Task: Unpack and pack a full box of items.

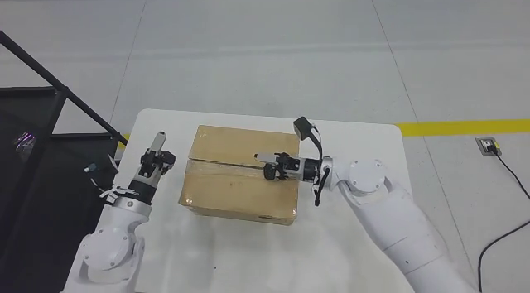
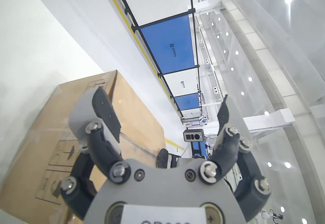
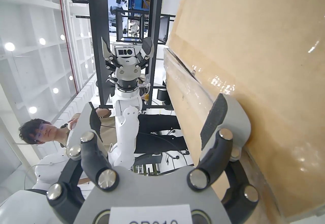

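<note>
A closed brown cardboard box (image 1: 242, 179) stands in the middle of the white table (image 1: 356, 140). Clear tape runs along its top seam (image 3: 188, 82), where a narrow dark gap shows. My right gripper (image 1: 269, 166) hovers over the box top near the seam, open, with one finger (image 3: 218, 118) lying against the cardboard (image 3: 254, 52) and nothing held. My left gripper (image 1: 156, 158) stands open beside the box's left end (image 2: 38, 148), a little apart from it and pointing upward. From the right wrist view the left gripper (image 3: 127, 49) appears farther off, fingers spread.
A black metal rack (image 1: 33, 144) stands just off the table's left side. The table's front strip (image 1: 248, 252) below the box is bare, as is its far right corner. Grey floor with a yellow line (image 1: 464, 127) lies beyond.
</note>
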You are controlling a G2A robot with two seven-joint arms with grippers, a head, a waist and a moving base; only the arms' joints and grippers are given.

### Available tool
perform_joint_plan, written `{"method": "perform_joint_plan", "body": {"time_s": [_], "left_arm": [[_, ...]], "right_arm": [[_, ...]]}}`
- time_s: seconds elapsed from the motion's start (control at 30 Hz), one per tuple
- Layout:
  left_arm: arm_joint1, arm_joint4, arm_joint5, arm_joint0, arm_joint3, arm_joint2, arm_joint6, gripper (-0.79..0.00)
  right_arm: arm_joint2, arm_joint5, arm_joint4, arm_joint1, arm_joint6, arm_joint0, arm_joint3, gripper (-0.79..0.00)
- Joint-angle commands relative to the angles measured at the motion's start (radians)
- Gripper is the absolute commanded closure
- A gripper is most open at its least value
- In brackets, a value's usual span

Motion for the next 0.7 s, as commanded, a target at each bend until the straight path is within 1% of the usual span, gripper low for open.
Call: {"method": "perform_joint_plan", "body": {"time_s": [0.0, 0.27, 0.4, 0.67], "left_arm": [[0.000, 0.016, 0.003, -0.007, 0.033, 0.004, 0.010, -0.785], [0.000, 0.015, 0.012, -0.025, 0.124, 0.020, -0.006, -0.785], [-0.002, -0.025, 0.019, -0.033, 0.156, 0.041, -0.051, -0.785], [-0.004, -0.032, -0.002, -0.026, 0.167, 0.074, -0.072, -0.785]], "right_arm": [[-0.013, 0.009, -0.001, -0.005, -0.004, 0.008, 0.006, -0.785], [-0.050, 0.002, 0.016, -0.028, -0.018, 0.053, 0.072, -0.785], [-0.067, -0.006, 0.031, -0.041, -0.021, 0.076, 0.108, -0.785], [-0.107, -0.012, 0.045, -0.068, -0.018, 0.116, 0.169, -0.785]]}}
